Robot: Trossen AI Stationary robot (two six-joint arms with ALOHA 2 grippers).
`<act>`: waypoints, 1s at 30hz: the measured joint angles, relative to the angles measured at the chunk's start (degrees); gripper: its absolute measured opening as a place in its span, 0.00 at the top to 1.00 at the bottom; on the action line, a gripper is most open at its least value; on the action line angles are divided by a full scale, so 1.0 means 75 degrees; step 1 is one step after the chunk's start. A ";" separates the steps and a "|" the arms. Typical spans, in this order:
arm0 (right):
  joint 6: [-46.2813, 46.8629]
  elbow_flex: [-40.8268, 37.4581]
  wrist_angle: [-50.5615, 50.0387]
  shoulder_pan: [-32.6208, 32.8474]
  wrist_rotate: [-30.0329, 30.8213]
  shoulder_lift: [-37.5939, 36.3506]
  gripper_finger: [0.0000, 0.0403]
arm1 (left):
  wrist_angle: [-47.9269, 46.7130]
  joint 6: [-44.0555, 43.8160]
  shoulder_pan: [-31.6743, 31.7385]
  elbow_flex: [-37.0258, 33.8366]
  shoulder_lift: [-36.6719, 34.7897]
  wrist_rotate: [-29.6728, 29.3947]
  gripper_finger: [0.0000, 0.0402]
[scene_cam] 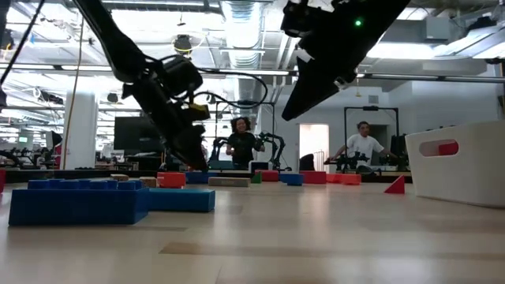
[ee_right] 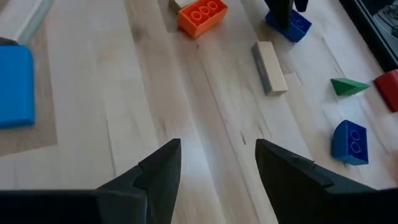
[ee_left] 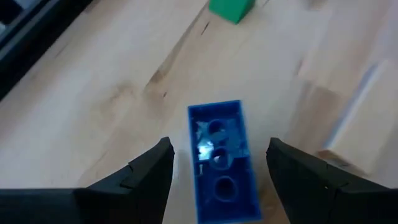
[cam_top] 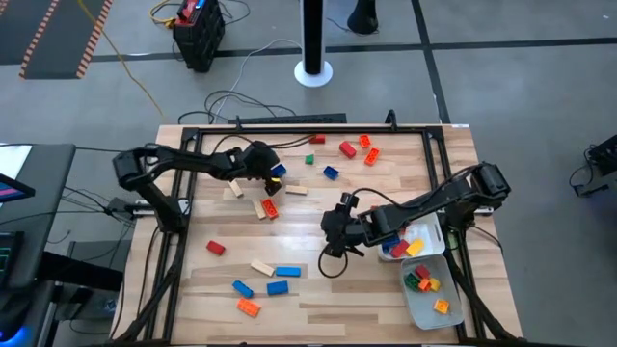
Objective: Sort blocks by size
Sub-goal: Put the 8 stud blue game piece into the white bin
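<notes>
Near the front edge lie blue, tan and orange blocks (cam_top: 262,286). Mid-table, the right gripper (ee_right: 217,171) hovers over bare wood beside the trays (cam_top: 431,299), jaws apart and empty. Farther back, the left gripper (ee_left: 217,168) straddles a blue brick (ee_left: 221,158), jaws wide.

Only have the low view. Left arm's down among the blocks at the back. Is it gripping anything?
Observer: No. The left gripper is open, straddling an oblong blue block with a gap on each side.
Operator: And the right one? I only see arm overhead.
Observer: The right gripper is open and empty, with bare table between its fingers.
Operator: I see one white tray. Any more?
Observer: Two, side by side. The first tray holds green, red, orange and yellow small blocks; the second tray is partly under the right arm.
</notes>
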 joint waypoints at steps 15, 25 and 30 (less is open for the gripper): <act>0.0203 0.0007 -0.0170 0.0108 0.0007 0.0000 0.41 | 0.0036 0.0713 0.0034 0.0064 0.0460 -0.0006 0.68; 0.1794 0.0009 -0.2325 0.0669 0.0929 -0.0746 0.41 | 0.0518 0.0898 -0.0326 0.0055 0.0355 0.0678 0.68; 0.1012 0.0018 -0.2023 0.1102 0.2030 -0.0721 0.41 | 0.0560 0.1258 -0.1027 0.0209 0.0131 0.0805 0.68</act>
